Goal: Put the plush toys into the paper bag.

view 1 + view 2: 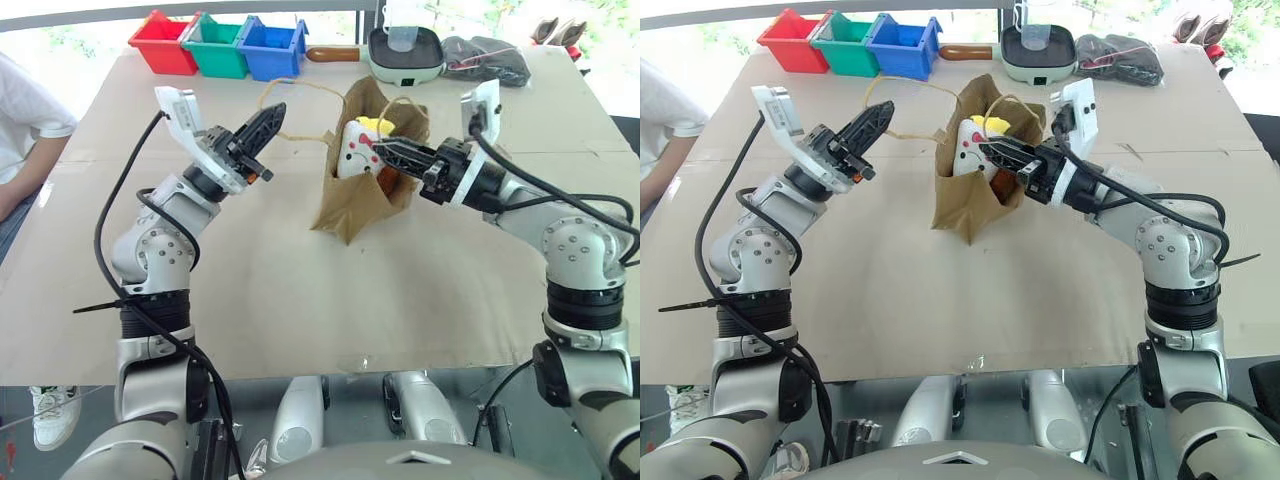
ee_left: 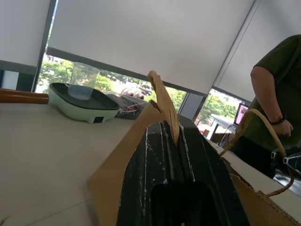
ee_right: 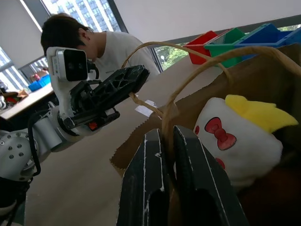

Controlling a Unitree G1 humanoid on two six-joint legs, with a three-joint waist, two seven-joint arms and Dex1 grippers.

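The brown paper bag (image 1: 345, 205) stands open in the middle of the table. The white plush toy (image 1: 355, 150), with a yellow top and a red bow (image 3: 218, 132), sits inside the bag's mouth. Under it, deeper in the bag, shows a brown mass (image 1: 389, 183); I cannot tell whether it is the brown toy. My left gripper (image 1: 268, 122) is to the left of the bag, raised, shut on one twisted loop handle (image 2: 164, 101). My right gripper (image 1: 384, 150) reaches in from the right at the bag's mouth, shut on the other handle (image 3: 188, 84), beside the white toy.
Red (image 1: 163, 42), green (image 1: 218, 45) and blue (image 1: 270, 47) bins line the table's far edge. A pale green electric pan (image 1: 405, 55) holding a clear cup and a dark bundle (image 1: 487, 60) lie behind the bag. A seated person (image 1: 25, 140) is at the left; another person (image 2: 275, 94) stands beyond the bag.
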